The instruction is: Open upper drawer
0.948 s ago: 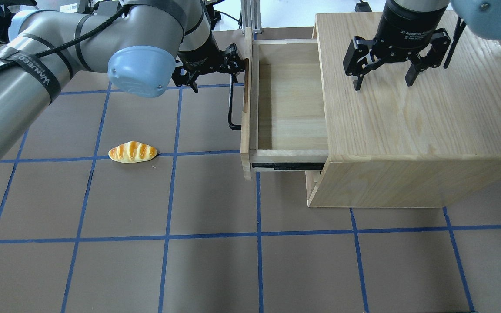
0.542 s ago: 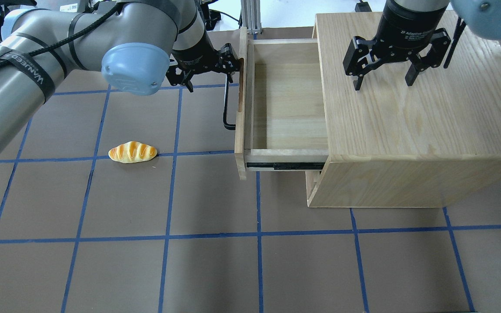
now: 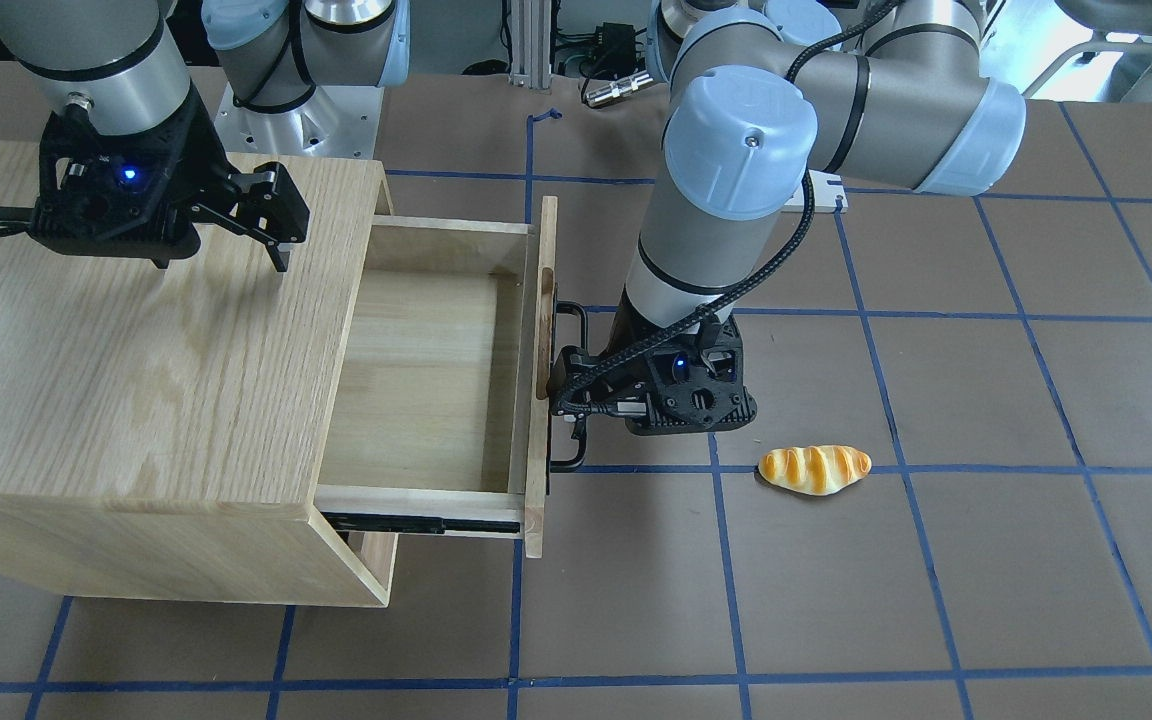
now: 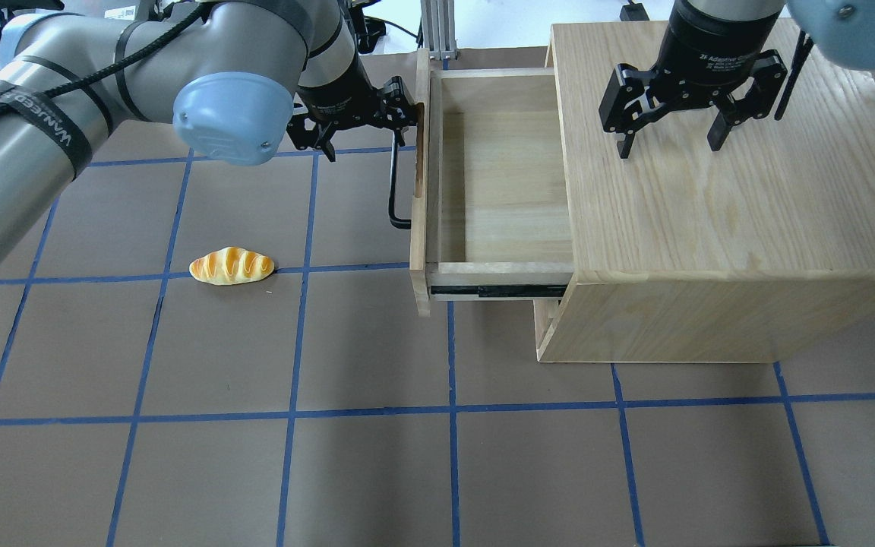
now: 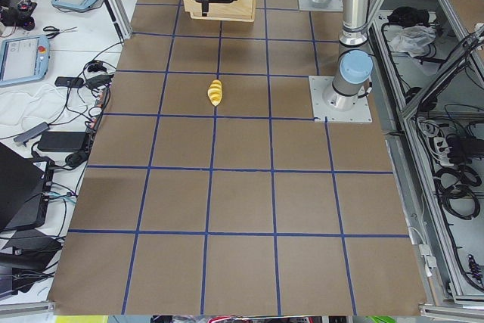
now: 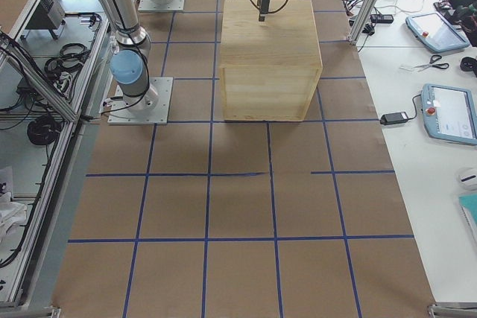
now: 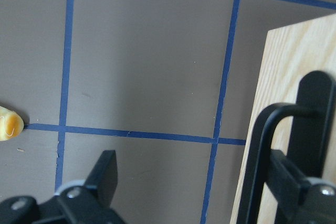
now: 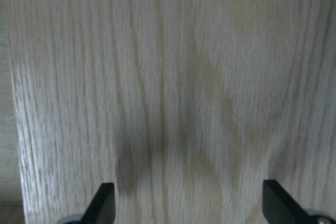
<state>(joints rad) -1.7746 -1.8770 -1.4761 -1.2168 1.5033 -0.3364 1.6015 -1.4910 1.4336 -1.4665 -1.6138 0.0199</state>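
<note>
**Surroundings.** A bread roll (image 4: 232, 266) lies on the table (image 4: 377, 471), well apart from the drawer front and on a blue tape line (image 4: 293, 342) of the grid. The left gripper (image 4: 363, 135) is just beside the front panel at the far end of the black bar handle (image 4: 393, 182). Its jaws are apart. In the left wrist view one finger (image 7: 286, 174) sits behind the bar, between the handle and the panel, and the other finger (image 7: 106, 174) is out over the table. The right gripper (image 4: 670, 148) hangs above the top of the oak-grain cabinet (image 4: 726, 213), jaws wide apart and holding nothing.

**Task item.** The upper drawer (image 4: 506, 190) is pulled well out of the cabinet toward the robot's left. Its wooden floor is exposed and one black side rail (image 4: 502, 290) shows along its near side.

**Surface and room.** The table is covered in brown sheet marked into squares by blue tape. A bench along the side opposite the arms' bases carries teach pendants (image 6: 449, 113) and cables (seen only in the side views).

**Change.** Compared with 0.9 s ago, the front panel and handle sit further from the cabinet, and the left gripper has shifted with them. Since 0.5 s ago there is barely any difference. The roll and the right gripper are where they were.
</note>
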